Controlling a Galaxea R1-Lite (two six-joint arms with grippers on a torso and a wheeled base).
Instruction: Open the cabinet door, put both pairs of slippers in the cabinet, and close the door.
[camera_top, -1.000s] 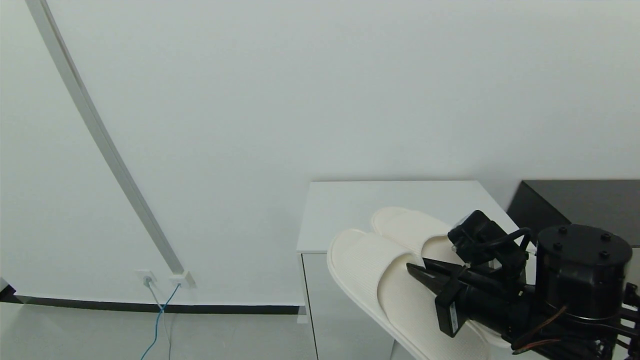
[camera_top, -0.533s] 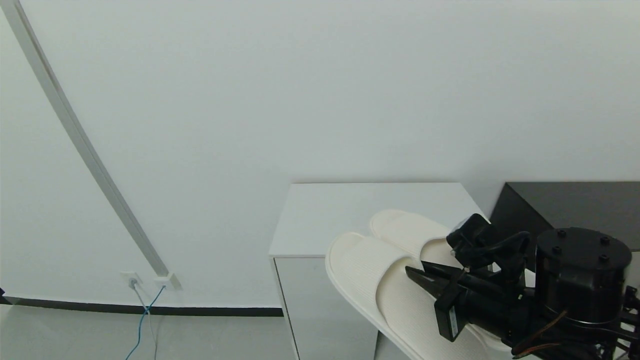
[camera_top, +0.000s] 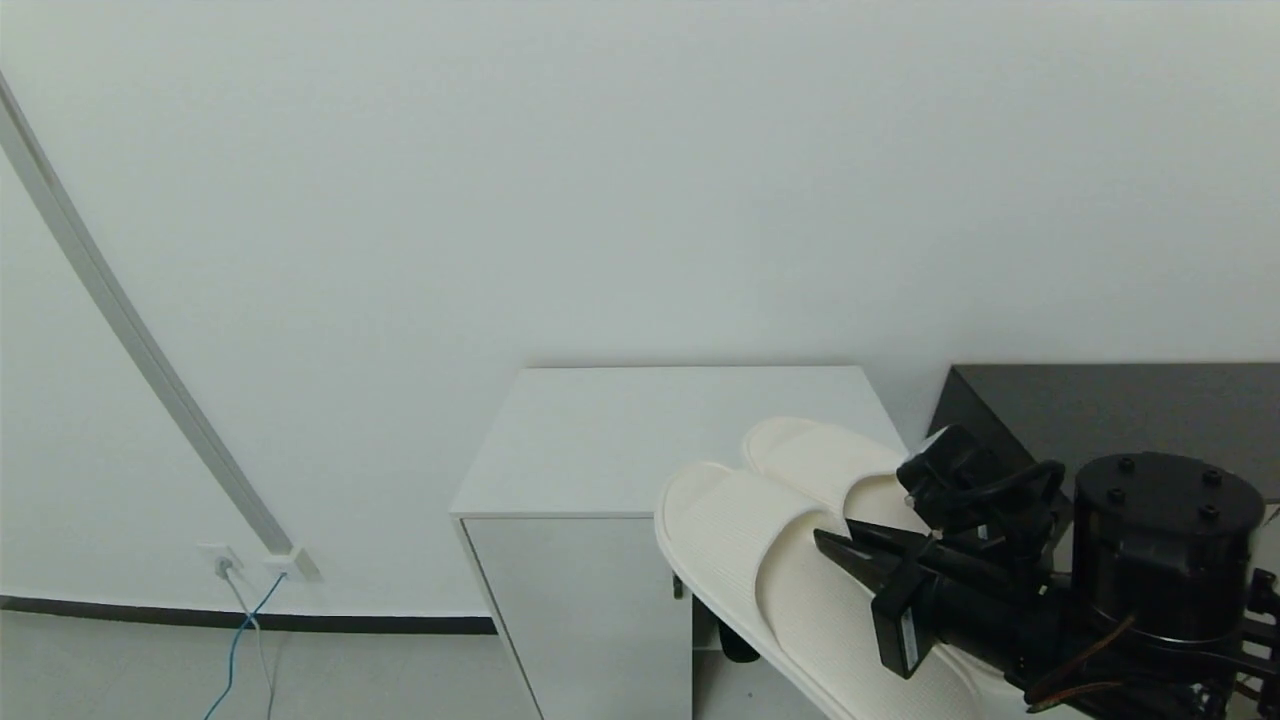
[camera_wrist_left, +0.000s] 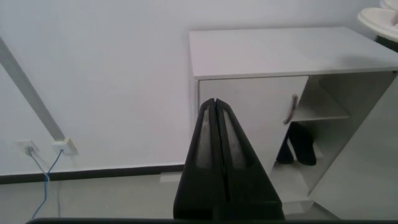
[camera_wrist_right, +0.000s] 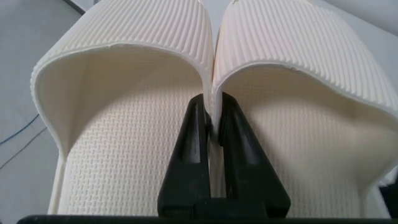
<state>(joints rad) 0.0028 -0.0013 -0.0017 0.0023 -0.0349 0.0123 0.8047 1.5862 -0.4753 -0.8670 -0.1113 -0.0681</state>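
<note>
My right gripper (camera_top: 835, 545) is shut on a pair of white slippers (camera_top: 760, 540), pinching their two inner edges together (camera_wrist_right: 213, 102). The slippers (camera_wrist_right: 124, 155) are held in the air, toes toward the white cabinet (camera_top: 640, 440). The cabinet's right half stands open (camera_wrist_left: 323, 124), with a shelf and a dark pair of slippers (camera_wrist_left: 298, 146) lower down inside. Its left front panel (camera_wrist_left: 249, 118) carries a handle (camera_wrist_left: 290, 109) at its edge. My left gripper (camera_wrist_left: 215, 102) is shut and empty, facing the cabinet from some way off.
A dark table top (camera_top: 1100, 410) stands to the right of the cabinet. On the wall at the left runs a slanted grey conduit (camera_top: 130, 340), with sockets and hanging cables (camera_top: 235, 570) near the floor. Bare floor lies in front of the cabinet.
The head view has swung to the right, so the cabinet sits further left in the picture and its open inside now shows. The right gripper keeps the white slippers in the same hold.
</note>
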